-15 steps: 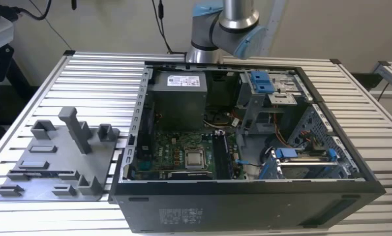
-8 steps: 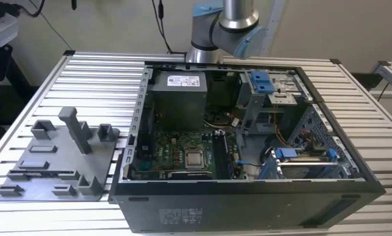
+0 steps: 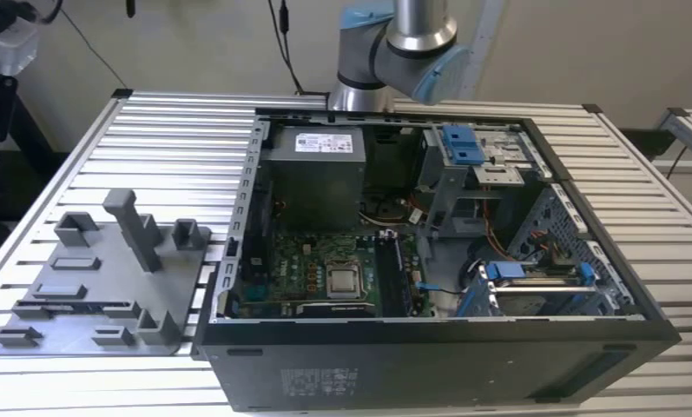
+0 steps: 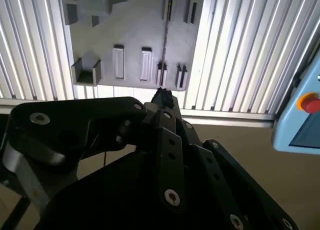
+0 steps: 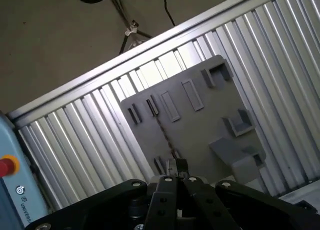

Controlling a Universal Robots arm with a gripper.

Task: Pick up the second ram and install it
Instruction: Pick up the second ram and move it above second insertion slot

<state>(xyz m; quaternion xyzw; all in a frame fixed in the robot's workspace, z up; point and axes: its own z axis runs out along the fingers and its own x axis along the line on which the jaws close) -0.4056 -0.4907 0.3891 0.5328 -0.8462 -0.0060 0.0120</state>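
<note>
Ribbed aluminium table [image 3: 172, 148] carries the grey tray [image 3: 105, 278] at the exterior view's left, with the open computer case [image 3: 438, 365] just beside it. I judge I am at the pick-up step: the second ram [image 4: 164, 40] stands on edge in its tray slot, untouched, a thin dark line in both wrist views. My gripper [image 4: 162, 96] hangs well above one end of it, fingers drawn together on nothing. A grasp would call for parting them, then a straight descent in line with the stick. Small holder posts [image 4: 161, 76] crowd the ram's ends, so sideways room looks tight; above the tray all is open. The table's edge and a pale blue pendant [image 4: 300, 122] lie near.
</note>
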